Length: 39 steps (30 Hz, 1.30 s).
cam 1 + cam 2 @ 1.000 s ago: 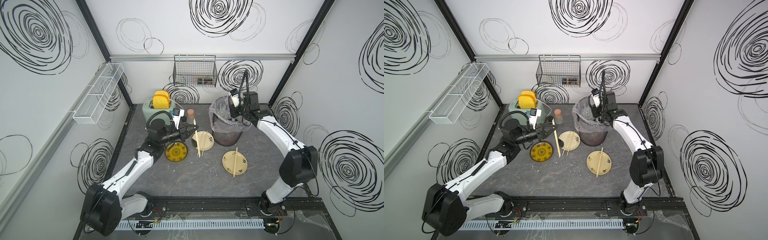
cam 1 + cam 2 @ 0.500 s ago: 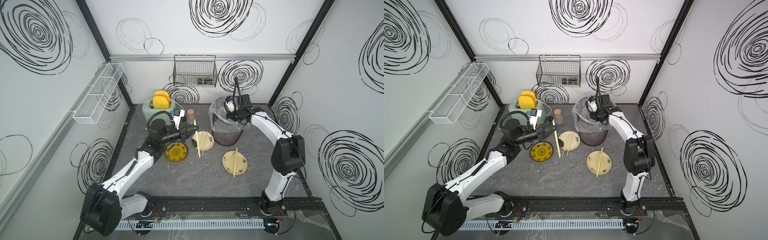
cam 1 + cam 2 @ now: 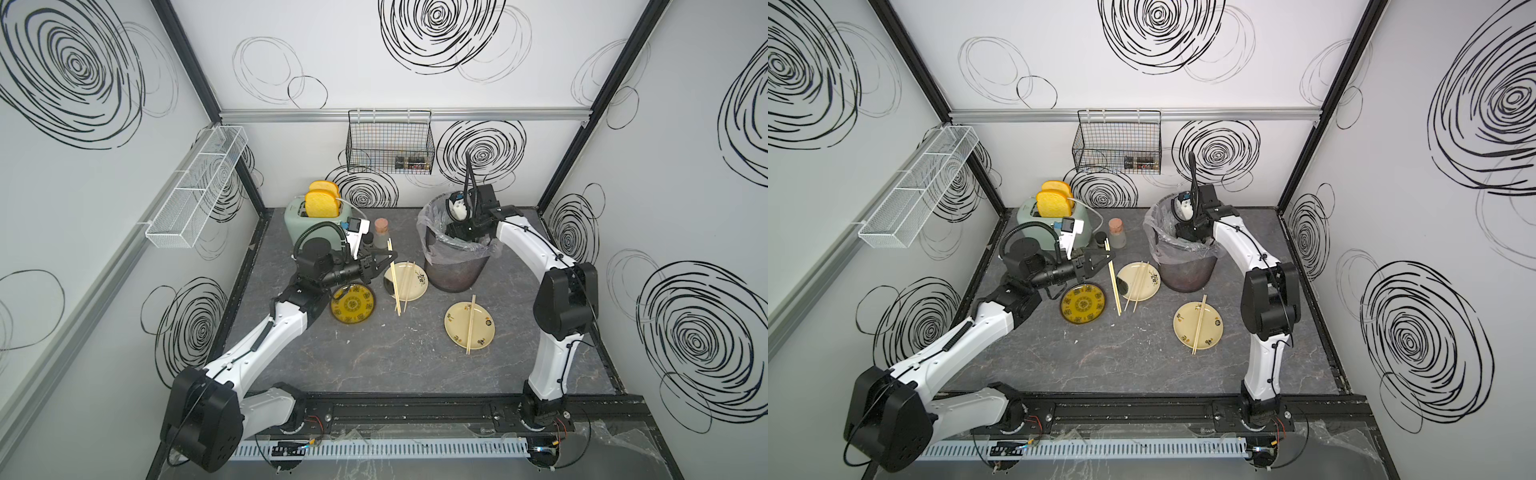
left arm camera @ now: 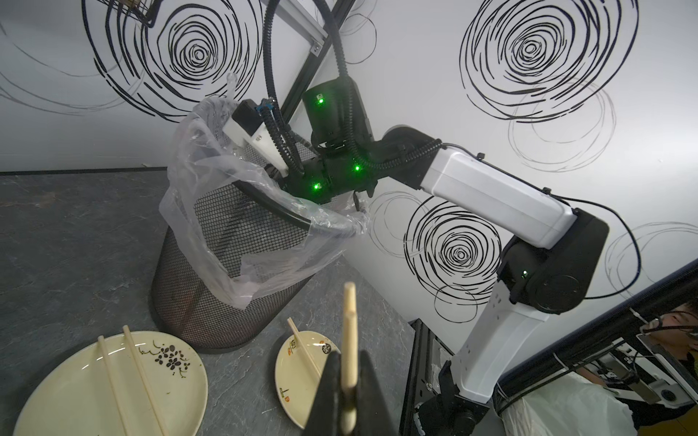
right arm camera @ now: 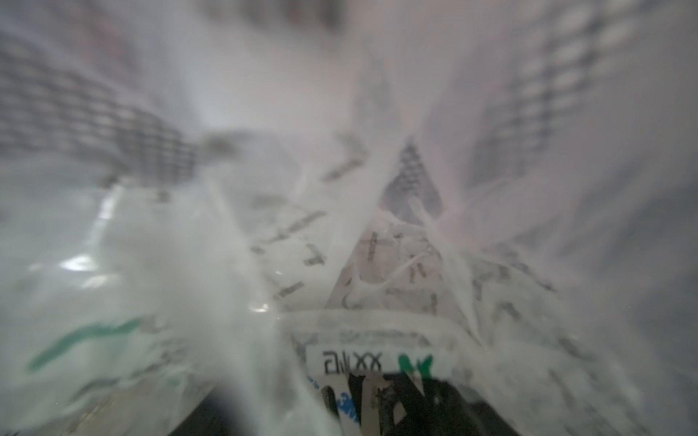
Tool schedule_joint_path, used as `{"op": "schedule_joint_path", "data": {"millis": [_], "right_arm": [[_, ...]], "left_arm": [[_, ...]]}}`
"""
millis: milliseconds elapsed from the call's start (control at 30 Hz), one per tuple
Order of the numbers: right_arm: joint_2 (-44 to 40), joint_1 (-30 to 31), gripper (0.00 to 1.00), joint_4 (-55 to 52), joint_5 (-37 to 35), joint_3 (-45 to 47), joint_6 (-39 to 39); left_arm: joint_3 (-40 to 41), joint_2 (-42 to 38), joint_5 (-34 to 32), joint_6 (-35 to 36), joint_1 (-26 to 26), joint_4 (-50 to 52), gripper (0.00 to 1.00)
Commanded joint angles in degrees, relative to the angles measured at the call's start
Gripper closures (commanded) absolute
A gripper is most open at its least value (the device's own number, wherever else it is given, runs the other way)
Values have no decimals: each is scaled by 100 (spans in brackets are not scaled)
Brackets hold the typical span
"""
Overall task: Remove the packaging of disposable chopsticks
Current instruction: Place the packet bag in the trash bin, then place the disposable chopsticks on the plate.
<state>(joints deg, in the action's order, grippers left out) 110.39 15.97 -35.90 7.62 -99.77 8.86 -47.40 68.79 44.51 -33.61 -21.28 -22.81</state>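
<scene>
Biggest first: the grey table (image 3: 395,365). My right arm (image 3: 536,249) reaches down into the mesh bin (image 3: 453,278) with its clear liner (image 4: 211,241), so my right gripper (image 3: 460,229) is buried in plastic. The wrist view is a blurry mess, and I honestly can't tell if it's spread or pinching. My left arm (image 3: 266,340) stretches forward with its left gripper (image 4: 349,362) pressed tight on one bare pair of chopsticks (image 4: 349,332), just beside the cream plate (image 3: 417,291). A second pair (image 3: 409,282) lies across that plate, and a third pair (image 3: 471,324) across the front plate (image 3: 457,332). The packaging (image 5: 381,264) is crumpled printed sleeves down in the bin.
</scene>
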Motion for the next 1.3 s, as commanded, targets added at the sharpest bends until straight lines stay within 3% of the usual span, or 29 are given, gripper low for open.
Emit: {"op": "schedule_joint_path", "data": {"millis": [0,200,433,567,667,800,967,1033,1133,1267], "right_arm": [[-579,-3,28,86,177,-230,37],[-1551,-15,20,631,213,175,-142],[-2920,-23,17,1429,541,1075,-425],[-4204,73,17,2520,1307,2640,-777],[-5084,330,17,3261,1408,3770,-1118],[-5788,1249,19,4102,1495,5090,-1365],[-6028,2757,20,5277,931,6547,-1510],[-5871,3252,20,5792,667,7022,-1448],[-5304,3698,20,6110,393,7283,-1255],[-4523,3921,21,6055,275,7225,-1223]], "left_arm": [[-50,-20,-32,73,-15,-138,100],[-55,0,-104,135,-25,-67,100],[-101,83,-230,283,-18,160,100],[-202,121,-433,564,-22,538,100],[-291,141,-693,835,-19,900,100],[-453,220,-1160,1240,-16,1499,100],[-304,158,-1730,1319,243,2301,100],[-321,130,-2354,1517,326,2967,100],[-515,260,-3337,1866,337,3919,100],[-867,777,-4021,2162,391,4543,100]]}}
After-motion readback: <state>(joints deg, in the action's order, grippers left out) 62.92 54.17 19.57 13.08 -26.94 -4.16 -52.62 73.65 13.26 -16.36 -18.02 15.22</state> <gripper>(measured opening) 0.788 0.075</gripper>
